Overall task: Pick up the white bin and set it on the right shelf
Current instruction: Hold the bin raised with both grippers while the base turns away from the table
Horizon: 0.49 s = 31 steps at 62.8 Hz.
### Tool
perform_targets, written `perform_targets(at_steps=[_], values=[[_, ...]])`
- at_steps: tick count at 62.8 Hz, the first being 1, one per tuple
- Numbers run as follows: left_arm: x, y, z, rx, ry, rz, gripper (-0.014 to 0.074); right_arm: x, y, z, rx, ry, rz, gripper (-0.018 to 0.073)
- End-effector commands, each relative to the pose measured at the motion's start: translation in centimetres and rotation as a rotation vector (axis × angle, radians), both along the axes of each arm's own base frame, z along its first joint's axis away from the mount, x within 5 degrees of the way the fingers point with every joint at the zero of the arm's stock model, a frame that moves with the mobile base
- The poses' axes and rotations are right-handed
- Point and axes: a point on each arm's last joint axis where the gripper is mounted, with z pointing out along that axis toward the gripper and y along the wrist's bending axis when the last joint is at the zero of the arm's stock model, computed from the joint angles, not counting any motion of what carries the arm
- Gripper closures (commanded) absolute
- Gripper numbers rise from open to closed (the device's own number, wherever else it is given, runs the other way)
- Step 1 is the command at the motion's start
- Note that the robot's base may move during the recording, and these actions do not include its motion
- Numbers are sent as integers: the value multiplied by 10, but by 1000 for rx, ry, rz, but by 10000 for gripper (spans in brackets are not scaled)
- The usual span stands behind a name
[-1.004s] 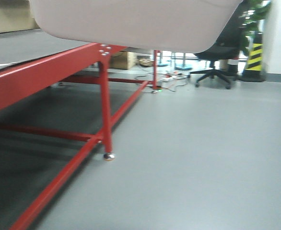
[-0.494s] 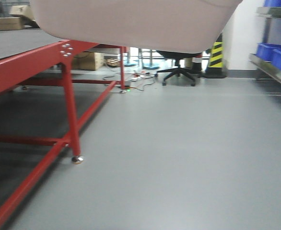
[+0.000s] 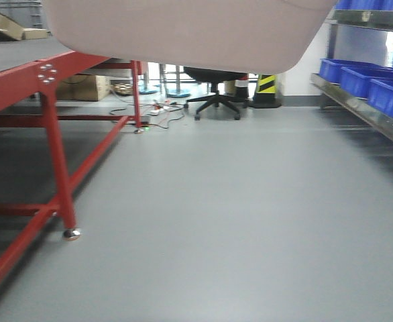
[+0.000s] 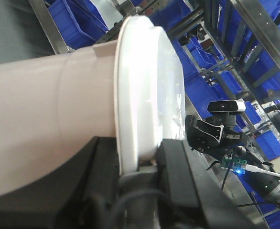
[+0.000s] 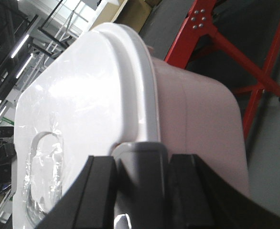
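CARRY IN PROGRESS: Held between both arms, the white bin [image 3: 190,33] fills the top of the front view, its rounded underside hanging above the grey floor [image 3: 237,221]. At the bottom centre of the left wrist view, the left gripper [image 4: 140,160] is clamped on the lipped edge of the lid [image 4: 147,81], one black finger on each side. The right gripper [image 5: 140,162] pinches the opposite rim in the same way.

The bin is clear of the red-framed table [image 3: 52,134] at the left of the frame. It is not yet on the right shelf [image 3: 367,114], whose steel rail slants down the right edge beneath blue crates [image 3: 357,77]. The step in hand looks like transport. The next move likely calls for squaring up to the rack and finding a level with room for the tub.

The tub is smooth, pale pinkish, translucent plastic with rounded corners. The lid is glossy white, and a clear film lies crinkled on it.
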Motion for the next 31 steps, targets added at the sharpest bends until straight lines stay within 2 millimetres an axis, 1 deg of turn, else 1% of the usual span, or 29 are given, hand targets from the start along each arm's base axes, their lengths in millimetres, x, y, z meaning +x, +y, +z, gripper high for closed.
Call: perform_targets(at_steps=[1,31], values=[[-29,-13,31,-81,-78,-169,722,-22,14,40,110,-150,129,420],[-29,-13,31,-81,-78,-169,722,-22,14,40,110,-150,129,420]])
